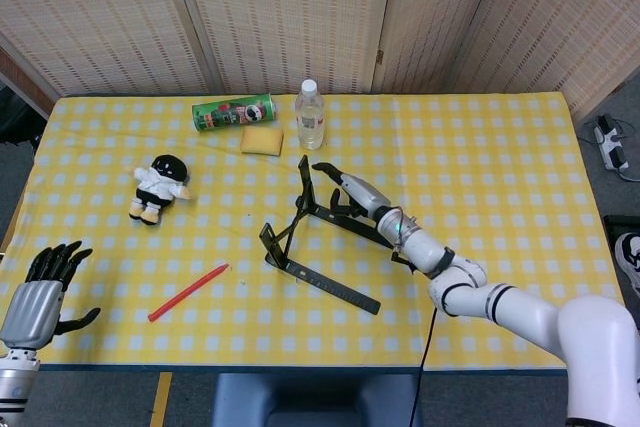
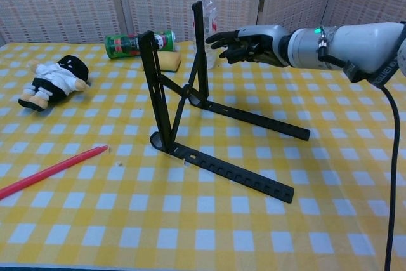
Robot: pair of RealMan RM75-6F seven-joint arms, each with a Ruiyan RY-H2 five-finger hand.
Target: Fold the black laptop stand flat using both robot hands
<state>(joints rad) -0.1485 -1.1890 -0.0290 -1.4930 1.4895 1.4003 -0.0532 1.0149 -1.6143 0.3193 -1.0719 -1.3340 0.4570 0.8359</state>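
Note:
The black laptop stand (image 1: 315, 242) (image 2: 190, 103) stands unfolded in the middle of the table, its two uprights raised and its two base rails lying flat toward the right. My right hand (image 1: 350, 190) (image 2: 244, 44) hovers open just right of the far upright's top, fingers spread toward it, a small gap between them. My left hand (image 1: 45, 287) hovers open at the table's near left corner, far from the stand; the chest view does not show it.
A water bottle (image 1: 310, 115) stands behind the stand, with a yellow sponge (image 1: 262, 139) and a lying green chips can (image 1: 233, 111) to its left. A plush doll (image 1: 158, 185) and a red pen (image 1: 188, 292) lie on the left half.

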